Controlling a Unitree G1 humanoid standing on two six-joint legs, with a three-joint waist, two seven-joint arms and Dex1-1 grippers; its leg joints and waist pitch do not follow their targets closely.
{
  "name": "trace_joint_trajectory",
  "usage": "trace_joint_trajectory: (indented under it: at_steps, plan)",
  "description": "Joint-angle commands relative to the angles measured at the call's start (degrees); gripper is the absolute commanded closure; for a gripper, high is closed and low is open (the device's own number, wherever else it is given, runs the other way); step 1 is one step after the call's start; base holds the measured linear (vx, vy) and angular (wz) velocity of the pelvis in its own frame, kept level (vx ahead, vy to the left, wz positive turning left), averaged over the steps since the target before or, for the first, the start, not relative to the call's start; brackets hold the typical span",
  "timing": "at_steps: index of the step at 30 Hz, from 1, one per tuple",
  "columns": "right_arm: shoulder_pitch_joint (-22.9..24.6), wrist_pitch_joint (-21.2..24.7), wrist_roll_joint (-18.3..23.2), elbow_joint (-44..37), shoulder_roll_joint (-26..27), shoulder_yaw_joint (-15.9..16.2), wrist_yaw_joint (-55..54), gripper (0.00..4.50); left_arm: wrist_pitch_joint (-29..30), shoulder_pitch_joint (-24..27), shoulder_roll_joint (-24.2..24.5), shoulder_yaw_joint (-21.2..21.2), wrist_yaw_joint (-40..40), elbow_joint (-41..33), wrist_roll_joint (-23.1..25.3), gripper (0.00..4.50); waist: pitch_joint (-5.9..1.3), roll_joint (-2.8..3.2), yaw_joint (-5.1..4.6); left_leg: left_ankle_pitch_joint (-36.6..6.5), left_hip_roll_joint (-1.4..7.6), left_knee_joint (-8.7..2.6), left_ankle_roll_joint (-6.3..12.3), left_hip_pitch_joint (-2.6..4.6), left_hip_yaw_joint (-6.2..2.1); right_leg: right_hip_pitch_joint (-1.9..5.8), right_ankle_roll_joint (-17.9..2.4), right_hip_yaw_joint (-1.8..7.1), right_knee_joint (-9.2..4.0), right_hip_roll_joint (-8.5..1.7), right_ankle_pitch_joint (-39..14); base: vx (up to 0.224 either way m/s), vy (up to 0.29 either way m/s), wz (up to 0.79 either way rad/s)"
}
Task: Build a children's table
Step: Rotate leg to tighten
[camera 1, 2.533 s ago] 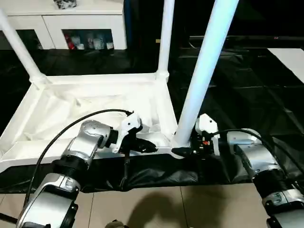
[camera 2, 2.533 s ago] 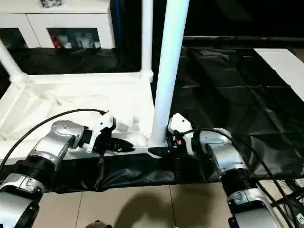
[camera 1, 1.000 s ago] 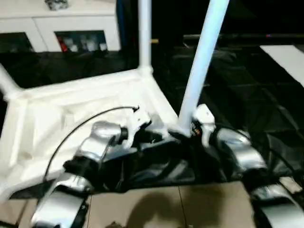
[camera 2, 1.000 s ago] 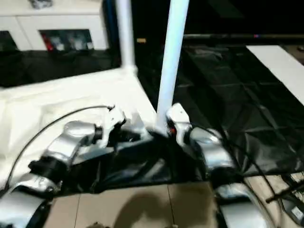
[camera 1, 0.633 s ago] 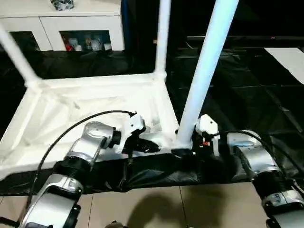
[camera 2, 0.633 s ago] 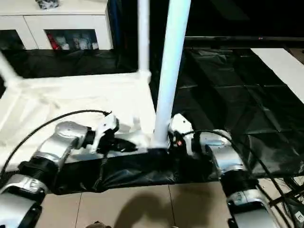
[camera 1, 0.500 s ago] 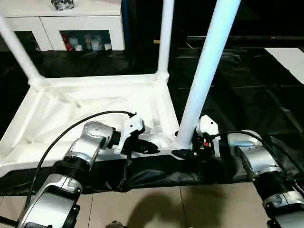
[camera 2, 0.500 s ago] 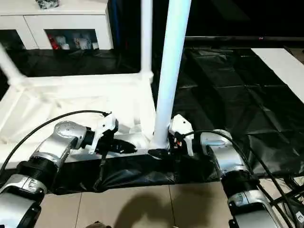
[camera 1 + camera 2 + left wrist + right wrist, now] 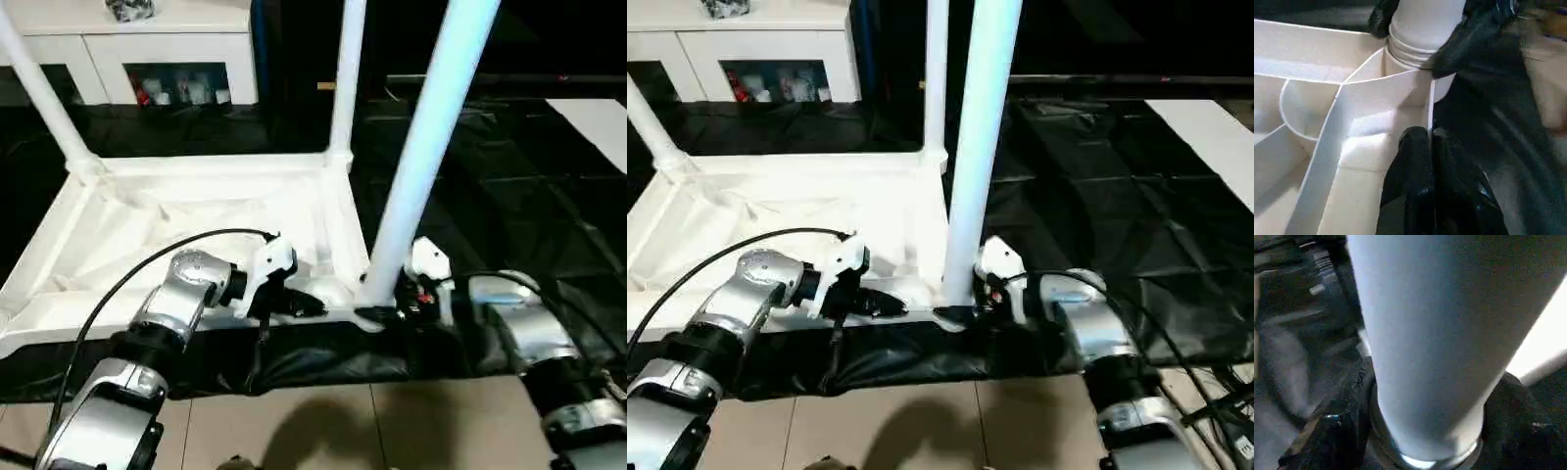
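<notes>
- Item — children's table: lies upside down on a black sheet, ribbed underside facing up; three legs stand in its corner sockets in the head views.
- Near leg: stands in the near corner socket on the robot's right side, long axis close to upright, leaning slightly away toward the top; its threaded base meets the socket (threads still show above the rim, so it is probably not fully seated).
- Right gripper: at the foot of that leg, one black finger on each side of the base — jaws apart around the tube; whether they actually pinch it cannot be told.
- Left gripper: fingers nearly closed on the table's rim wall, one on each side, gripping it just beside the same socket.
- Key relation: the leg rises straight out from between the right gripper's fingers, so the right arm is the nearer one for seating or turning it; the left gripper lies just to the leg's left, along the near rim.
- Arm pose: both silver forearms reach forward and low, wrists bent inward so the two grippers point toward each other along the near edge.
- Judgement: next move likely needs the right gripper to turn the leg while the left steadies the top — a slip could tilt the leg in its threads.
- Background: white cabinet behind, well apart.
</notes>
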Motion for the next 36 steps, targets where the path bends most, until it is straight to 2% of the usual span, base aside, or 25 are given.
trace_joint_trajectory:
  at_steps: [1, 3, 5, 6, 8, 12, 13, 15, 17, 19, 23, 26, 27, 28, 30, 34, 36]
  plan:
    - [-1.62, 1.34, -2.00, 4.06, 6.63, 2.28, -10.06, 1.81, 1.22, -4.06, -6.04, 0.70, 9.79, 0.21, -0.44, 4.50, -3.09, -0.07, -0.73, -17.50, 1.18, -4.29, -0.07, 0.39, -0.69, 2.34, -9.36, 2.69, -5.64, -3.36, -24.34, 0.000, 0.000, 0.00]
    - [-3.27, 2.34, -1.50, 6.42, 9.49, 0.21, -17.00, 1.82, 2.60, -5.20, -8.51, 1.23, 14.01, 1.07, -0.29, 4.50, -3.24, -0.16, -1.03, -17.30, 1.17, -4.31, -0.08, 0.26, -0.74, 2.46, -8.68, 2.79, -5.84, -3.41, -23.82, 0.000, 0.000, 0.00]
    - [-4.38, 2.25, -2.64, 7.79, 11.31, 0.19, -21.56, 1.82, 3.31, -6.01, -10.58, 1.17, 17.57, 1.61, 0.31, 4.50, -3.29, 0.14, -1.37, -17.01, 1.22, -4.26, 0.15, 0.23, -0.72, 2.37, -9.59, 2.86, -5.64, -3.29, -20.96, 0.000, 0.000, 0.00]
    - [-4.76, 2.01, -3.34, 8.26, 11.88, 0.41, -23.10, 1.82, 3.48, -6.30, -11.32, 1.16, 19.03, 1.86, 0.56, 4.50, -3.31, 0.00, -1.54, -16.78, 1.19, -4.23, 0.26, 0.13, -0.66, 2.42, -9.80, 2.89, -5.59, -3.14, -19.97, 0.000, 0.000, 0.00]
    - [-5.64, 0.88, -3.88, 9.27, 13.68, 0.55, -24.95, 1.82, 3.23, -6.64, -13.08, 1.01, 20.85, 2.42, 0.65, 4.50, -3.62, 0.03, -1.36, -14.21, 0.94, -3.85, 1.89, 0.04, -0.33, 2.62, -11.02, 2.99, -5.29, -3.11, -14.87, 0.000, 0.000, 0.00]
    - [-6.34, -1.48, -3.18, 10.18, 15.24, -0.51, -24.68, 1.82, 2.43, -6.45, -13.96, 0.98, 20.95, 2.71, 0.91, 4.50, -3.95, -0.07, -1.20, -10.26, 0.89, -3.59, 3.66, -0.34, -0.23, 3.02, -12.50, 2.97, -4.57, -3.13, -8.97, 0.000, 0.000, 0.00]
    - [-6.34, -1.51, -3.17, 10.18, 15.23, -0.52, -24.65, 1.27, 2.41, -6.44, -13.94, 0.98, 20.90, 2.70, 0.91, 4.50, -3.91, -0.08, -1.23, -9.84, 0.89, -3.57, 4.13, -0.37, -0.20, 3.07, -12.92, 2.92, -4.49, -3.06, -8.14, 0.000, 0.000, 0.00]
    - [-6.50, -1.56, -0.94, 9.90, 14.64, -1.78, -22.44, 1.13, 1.80, -5.98, -12.73, 0.62, 18.60, 2.11, 0.82, 4.50, -3.82, -0.21, -1.21, -10.42, 0.92, -3.62, 4.50, -0.32, -0.19, 3.12, -13.07, 2.88, -4.60, -3.11, -9.21, 0.000, 0.000, 0.00]
    - [-6.41, -3.74, -1.92, 9.65, 12.25, -0.63, -20.50, 0.92, 0.49, -5.41, -11.03, 0.25, 15.56, 1.56, 0.68, 4.50, -3.77, -0.12, -1.23, -11.28, 1.03, -3.69, 4.37, -0.28, -0.21, 3.00, -12.78, 2.88, -4.78, -3.17, -10.91, 0.000, 0.000, 0.00]
    - [-6.14, -4.41, -1.92, 9.29, 11.24, -0.23, -18.66, 0.66, 0.12, -5.12, -10.31, 0.14, 14.00, 1.24, 0.41, 4.50, -3.84, -0.12, -1.17, -11.00, 1.03, -3.62, 4.44, -0.37, -0.20, 3.10, -12.79, 2.90, -4.67, -3.16, -10.30, 0.000, 0.000, 0.00]
    - [-4.23, -6.22, -1.71, 7.14, 6.77, 1.25, -8.64, 0.66, -0.57, -3.40, -6.86, -0.86, 6.60, -1.23, -0.79, 4.50, -3.85, -0.08, -1.15, -10.15, 1.08, -3.52, 5.30, -0.50, -0.18, 3.20, -13.65, 2.88, -4.40, -3.16, -8.13, 0.000, 0.000, 0.00]
    - [-3.46, -6.76, -0.94, 6.15, 5.38, 1.58, -5.04, 0.66, -1.03, -2.70, -5.66, -1.28, 3.35, -2.27, -1.39, 4.50, -3.93, 0.00, -0.98, -9.12, 1.38, -3.42, 6.34, -0.54, -0.09, 3.23, -14.92, 2.83, -3.92, -3.03, -5.08, 0.000, 0.000, 0.00]
    - [-2.99, -6.71, -0.23, 5.31, 4.67, 1.70, -3.00, 0.66, -0.88, -2.35, -4.94, -1.62, 1.70, -2.83, -1.58, 4.50, -3.87, 0.02, -0.93, -9.40, 1.35, -3.41, 6.42, -0.46, -0.02, 3.17, -15.31, 2.78, -3.97, -2.96, -5.19, 0.000, 0.000, 0.00]
    - [-1.64, -6.23, 1.19, 3.05, 2.96, 2.42, 2.55, 0.66, -1.80, -1.75, -3.63, -2.01, -0.53, -3.27, -1.58, 4.50, -3.75, -0.07, -0.75, -10.51, 1.42, -3.48, 6.47, -0.43, -0.05, 3.22, -15.21, 2.75, -4.14, -3.00, -6.37, 0.000, 0.000, 0.00]
    - [-0.64, -6.22, 1.92, 1.58, 1.59, 3.19, 6.69, 0.66, -2.44, -1.19, -2.63, -2.33, -2.66, -3.65, -1.62, 4.50, -3.72, -0.07, -0.51, -11.47, 1.52, -3.51, 6.58, -0.44, -0.03, 3.19, -14.72, 2.82, -4.23, -3.05, -7.66, 0.000, 0.000, 0.00]
    - [0.62, -5.37, 2.78, -0.61, -0.12, 4.46, 12.14, 0.66, -2.35, -0.68, -1.70, -2.37, -4.31, -4.08, -1.84, 4.50, -3.59, -0.10, 0.13, -12.52, 1.65, -3.67, 5.21, -0.17, -0.07, 2.95, -13.77, 2.89, -4.50, -3.13, -11.28, 0.000, 0.000, 0.00]
    - [1.92, -3.48, 3.94, -3.25, -1.84, 5.91, 17.55, 0.91, -1.63, 0.04, -0.57, -2.56, -6.80, -5.11, -2.57, 4.50, -3.62, -0.15, 0.40, -12.56, 1.63, -3.66, 5.16, -0.17, -0.06, 2.97, -13.53, 2.93, -4.50, -3.12, -11.43, 0.000, 0.000, 0.00]
